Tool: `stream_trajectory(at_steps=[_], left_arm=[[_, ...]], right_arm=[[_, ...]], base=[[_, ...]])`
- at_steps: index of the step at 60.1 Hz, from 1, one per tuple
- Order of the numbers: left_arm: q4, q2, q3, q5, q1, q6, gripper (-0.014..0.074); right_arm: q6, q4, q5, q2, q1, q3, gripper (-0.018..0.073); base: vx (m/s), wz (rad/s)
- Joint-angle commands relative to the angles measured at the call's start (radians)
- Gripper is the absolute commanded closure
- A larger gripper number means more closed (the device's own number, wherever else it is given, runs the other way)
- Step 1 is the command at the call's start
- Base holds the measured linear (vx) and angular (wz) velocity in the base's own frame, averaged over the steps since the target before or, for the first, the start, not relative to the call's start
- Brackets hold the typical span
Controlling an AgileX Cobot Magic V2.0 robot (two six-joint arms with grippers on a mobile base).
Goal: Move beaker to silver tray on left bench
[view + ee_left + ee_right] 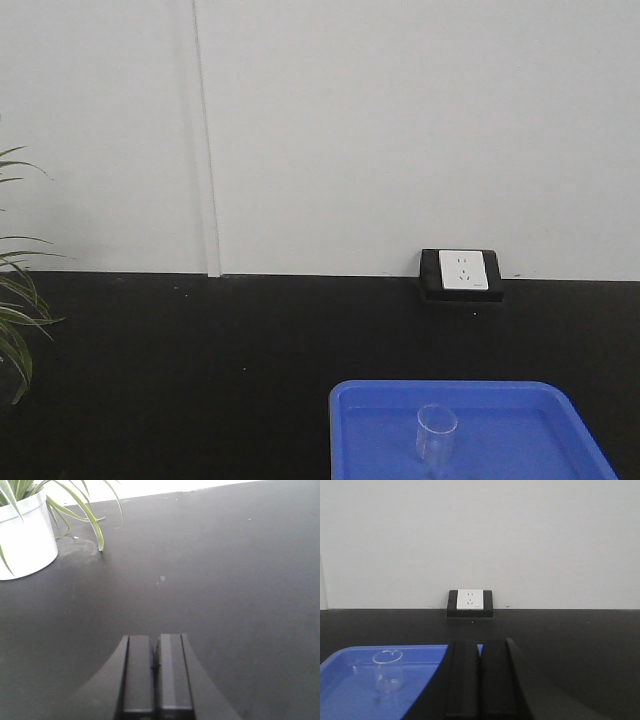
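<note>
Bright blue rectangular plastic tray (550,438), raised rim, rounded corners — in front of and slightly right of the white wall socket in its black box housing (461,271). Left of socket: thin vertical seam (205,140) in the plain white wall (400,120). Far left of socket — green strap-leaved plant (14,320); its round white pot (25,542) shows only in the left wrist view.

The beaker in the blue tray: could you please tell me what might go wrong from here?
1. The beaker is clear glass, faint against the blue tray; the right gripper is shut and the beaker lies left of it, so a misjudged approach could tip it.
2. The silver tray appears in no view, so the drop-off cannot be checked.
3. The left gripper faces the potted plant; leaves might snag.
</note>
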Motion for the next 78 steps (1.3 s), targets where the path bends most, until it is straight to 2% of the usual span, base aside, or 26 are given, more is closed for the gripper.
stream_trajectory(at_steps=[1, 57, 78], left_arm=[[-0.003, -0.007, 0.020, -0.081, -0.005, -0.002, 0.0595], [-0.003, -0.007, 0.020, -0.081, -0.005, -0.002, 0.0595], [-0.003, -0.007, 0.020, -0.081, -0.005, -0.002, 0.0595]], right_arm=[[-0.007, -0.003, -0.085, 0.005, -0.005, 0.004, 0.0570], [-0.007, -0.003, -0.086, 0.005, -0.005, 0.004, 0.0571], [-0.007, -0.007, -0.145, 0.005, -0.005, 0.004, 0.0571]], base=[[0.00, 0.00], [0.00, 0.00], [0.00, 0.00]])
